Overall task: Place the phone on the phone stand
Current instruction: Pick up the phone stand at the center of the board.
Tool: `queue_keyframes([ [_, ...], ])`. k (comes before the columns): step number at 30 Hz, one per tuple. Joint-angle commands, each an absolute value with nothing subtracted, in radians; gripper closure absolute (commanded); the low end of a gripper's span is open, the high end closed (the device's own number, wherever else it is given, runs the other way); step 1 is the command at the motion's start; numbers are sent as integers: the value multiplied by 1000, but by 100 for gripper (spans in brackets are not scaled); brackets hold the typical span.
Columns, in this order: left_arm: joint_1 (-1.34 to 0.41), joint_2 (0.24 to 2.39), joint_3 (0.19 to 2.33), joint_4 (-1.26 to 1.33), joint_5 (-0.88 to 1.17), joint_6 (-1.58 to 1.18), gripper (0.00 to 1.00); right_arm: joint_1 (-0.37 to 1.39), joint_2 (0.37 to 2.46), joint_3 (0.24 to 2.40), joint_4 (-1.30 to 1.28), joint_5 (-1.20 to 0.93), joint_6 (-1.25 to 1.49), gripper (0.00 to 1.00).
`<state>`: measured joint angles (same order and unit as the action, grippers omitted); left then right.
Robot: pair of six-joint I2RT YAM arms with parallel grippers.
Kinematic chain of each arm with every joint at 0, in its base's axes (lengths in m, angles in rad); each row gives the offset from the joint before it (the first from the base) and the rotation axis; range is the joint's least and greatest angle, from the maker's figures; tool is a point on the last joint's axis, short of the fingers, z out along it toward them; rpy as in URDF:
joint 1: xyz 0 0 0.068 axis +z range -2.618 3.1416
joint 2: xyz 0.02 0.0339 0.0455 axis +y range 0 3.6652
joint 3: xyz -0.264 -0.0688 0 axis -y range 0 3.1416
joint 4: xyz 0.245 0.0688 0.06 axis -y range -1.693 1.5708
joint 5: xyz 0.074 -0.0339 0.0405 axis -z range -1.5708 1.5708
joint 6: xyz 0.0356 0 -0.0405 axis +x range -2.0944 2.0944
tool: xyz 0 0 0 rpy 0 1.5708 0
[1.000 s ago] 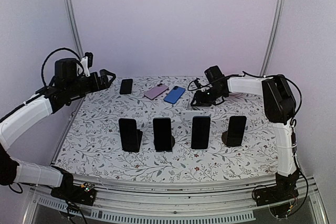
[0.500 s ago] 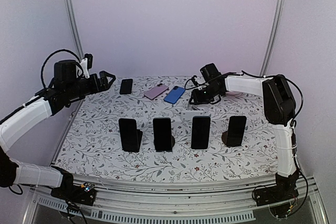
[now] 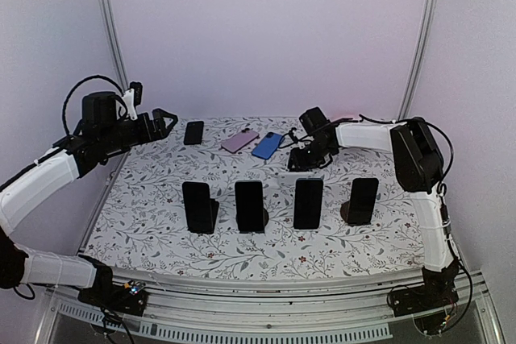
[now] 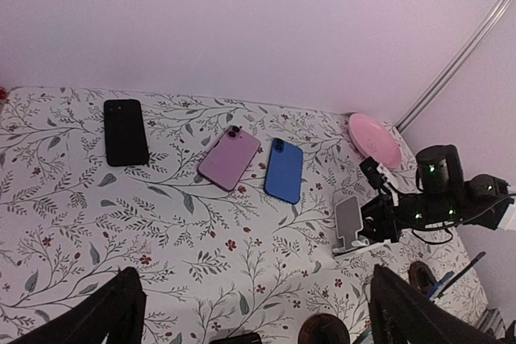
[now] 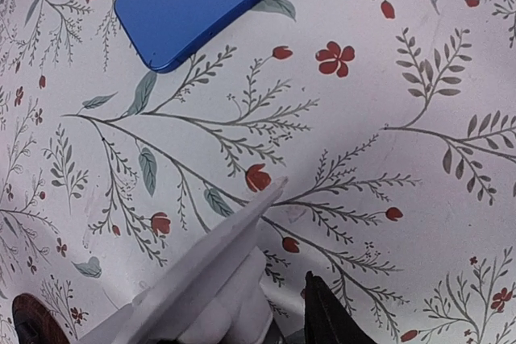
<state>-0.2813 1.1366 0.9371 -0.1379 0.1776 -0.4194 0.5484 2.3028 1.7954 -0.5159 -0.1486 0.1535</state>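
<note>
Right gripper [image 4: 367, 227] is low over the floral tablecloth [image 3: 145, 223], reaching across from the right. Its fingers are closing around the white phone stand [image 4: 348, 219]. In the right wrist view the stand is between the fingers, with a gap between it and the one dark finger [image 5: 326, 316] to its right; the other finger is hidden behind the stand. The stand carries no phone. The blue phone [image 4: 284, 171] lies flat, back up, just beyond and left of the stand, near it but not touching. The pink phone [image 4: 230, 159] lies flat farther left of the stand, past the blue one and apart from it. The black phone [image 4: 126, 132] lies flat well apart, far left of the stand. A pink plate [image 4: 375, 140] sits behind the stand, slightly to its right. On the near side of the stand, four dark phones [image 3: 250, 205] stand upright in a row on their own holders. Left gripper [image 3: 166, 118] hovers above the table, far left of the stand, with fingers spread wide and nothing between them.
</note>
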Motion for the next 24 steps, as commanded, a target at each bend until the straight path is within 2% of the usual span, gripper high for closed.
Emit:
queue_keyframes([
  [1,-292,1127,933,-117,200,-410,3,556,2338,1834,-537,-126,143,67],
  [8,-292,1102,937,-129,212,-415,3,556,2306,1863,-524,-97,143,95],
  [16,-292,1075,916,-101,269,-448,3,565,2198,1846,-421,-65,131,98],
  [24,-307,1054,937,-78,412,-504,3,627,1917,1693,-150,-28,41,98],
])
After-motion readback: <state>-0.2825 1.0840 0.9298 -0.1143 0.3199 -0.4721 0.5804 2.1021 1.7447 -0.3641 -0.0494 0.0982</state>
